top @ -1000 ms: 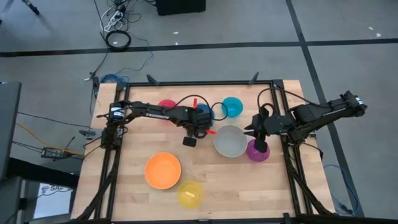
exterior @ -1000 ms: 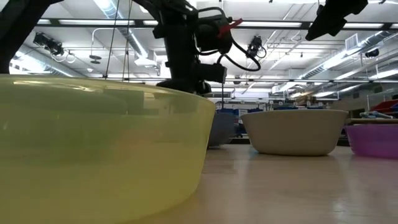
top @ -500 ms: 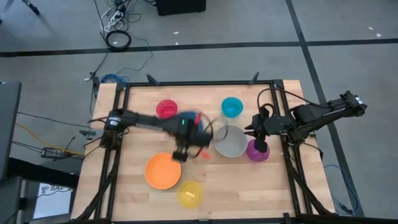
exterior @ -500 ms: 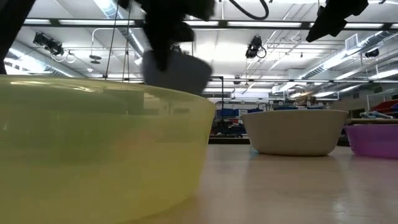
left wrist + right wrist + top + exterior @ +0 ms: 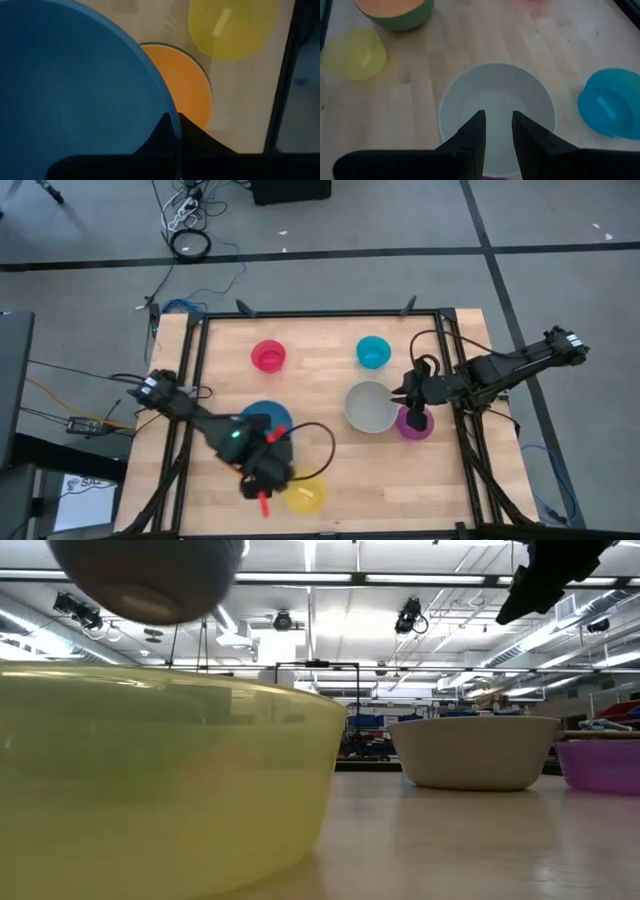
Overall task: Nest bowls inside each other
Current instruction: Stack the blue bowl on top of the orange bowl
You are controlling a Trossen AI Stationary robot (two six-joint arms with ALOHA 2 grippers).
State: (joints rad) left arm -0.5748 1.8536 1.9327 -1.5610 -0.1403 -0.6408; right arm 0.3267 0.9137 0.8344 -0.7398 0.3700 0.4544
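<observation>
My left gripper [image 5: 175,131] is shut on the blue bowl [image 5: 262,418], which hangs in the air over the near-left part of the table. Its underside shows at the top of the low view [image 5: 140,580]. Below it sits the orange bowl [image 5: 185,85], nested in a green one, mostly hidden by my arm in the high view. The yellow bowl [image 5: 305,493] rests on its base near the front edge. My right gripper [image 5: 497,117] hovers open over the grey bowl [image 5: 370,407], beside the purple bowl [image 5: 415,423]. My left gripper pinches the blue bowl's rim [image 5: 176,117], one finger inside the bowl and one outside. The fingers come from above, pointing down. The bowl hangs clear of the table with its mouth up, above the orange bowl.
A pink-red bowl [image 5: 268,356] and a cyan bowl [image 5: 373,352] stand near the far edge. Black frame rails [image 5: 190,470] run along the table's left and right sides. Bare wood [image 5: 400,480] lies at the near right.
My left gripper has swung from the far middle of the table toward the near-left, rising and rolling its wrist. It carried the blue bowl, which is lifted clear, to a place over the orange bowl.
</observation>
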